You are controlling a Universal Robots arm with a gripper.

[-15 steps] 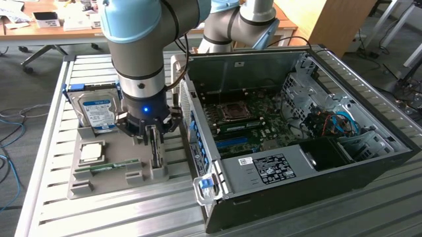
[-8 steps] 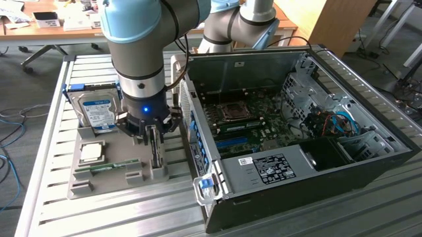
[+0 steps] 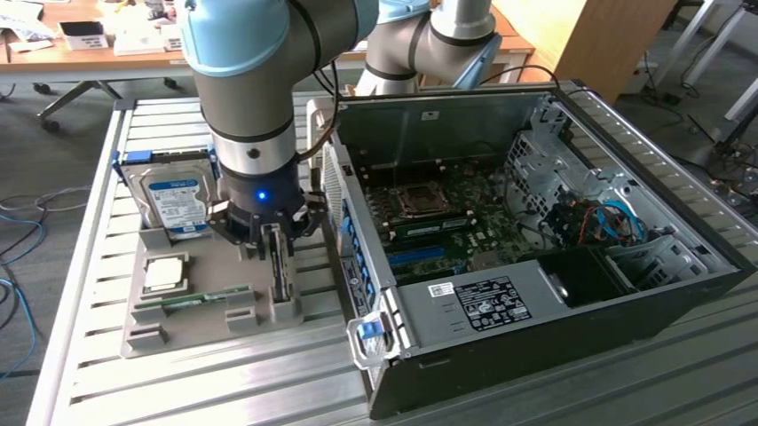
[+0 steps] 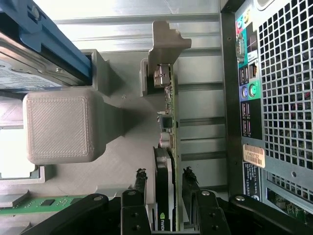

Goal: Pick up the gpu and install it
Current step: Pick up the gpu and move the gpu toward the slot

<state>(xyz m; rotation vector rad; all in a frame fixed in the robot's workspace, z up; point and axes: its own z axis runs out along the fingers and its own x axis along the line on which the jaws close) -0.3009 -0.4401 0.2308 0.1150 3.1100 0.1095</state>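
The gpu [image 3: 282,268] stands on edge in a slot of the grey printed holder [image 3: 177,335], beside the open computer case [image 3: 663,293]. My gripper [image 3: 275,238] has come down over its top edge. In the wrist view the gpu [image 4: 166,142] shows edge-on, with its black side, its green board and the silver bracket at the far end. My gripper [image 4: 165,182] is open, with one finger [image 4: 140,180] on each side of the card and a small gap left on both sides.
A silver, blue-labelled hard drive [image 3: 176,200] stands upright in the holder at the exterior view's left. A processor [image 3: 163,273] and a green memory stick [image 3: 195,299] lie in front of it. The case's rear panel [image 4: 279,98] is close beside the card.
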